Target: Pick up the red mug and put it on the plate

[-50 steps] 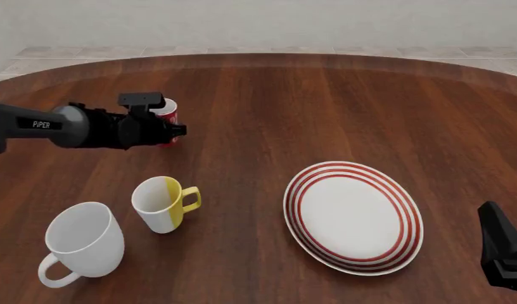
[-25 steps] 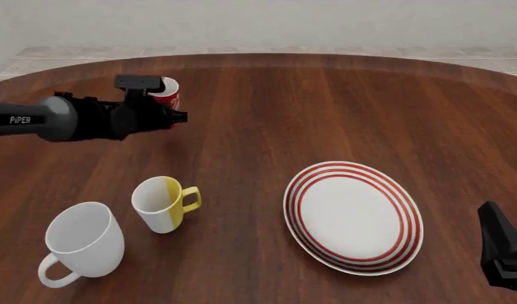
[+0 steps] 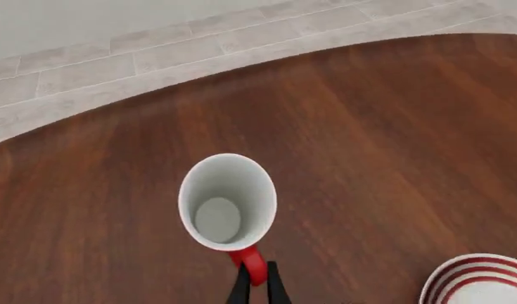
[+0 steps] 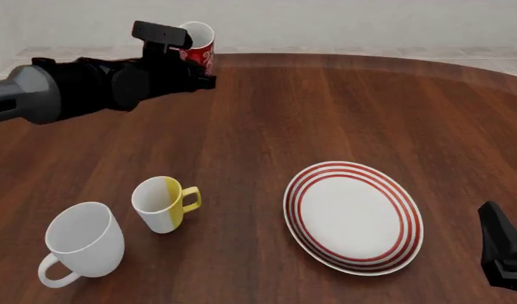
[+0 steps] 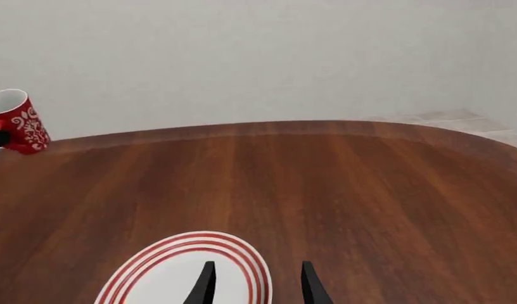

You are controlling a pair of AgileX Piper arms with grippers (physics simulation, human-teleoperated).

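The red mug (image 4: 199,46), red with white script and a white inside, hangs high above the far left of the table, held by my left gripper (image 4: 193,69). In the left wrist view the gripper (image 3: 256,282) is shut on the mug's red handle, with the mug (image 3: 227,201) seen from above. The mug also shows in the right wrist view (image 5: 16,121). The white plate with red rings (image 4: 353,216) lies at the near right, also in the right wrist view (image 5: 187,272). My right gripper (image 5: 254,285) is open and empty to the right of the plate.
A yellow-and-white mug (image 4: 164,203) and a large white mug (image 4: 81,242) stand at the near left of the brown wooden table (image 4: 326,114). The plate's edge shows in the left wrist view (image 3: 478,282). My right arm (image 4: 505,253) sits at the near right corner.
My left gripper has lifted the red mug off the table and carried it up and slightly right. The right arm has not moved.
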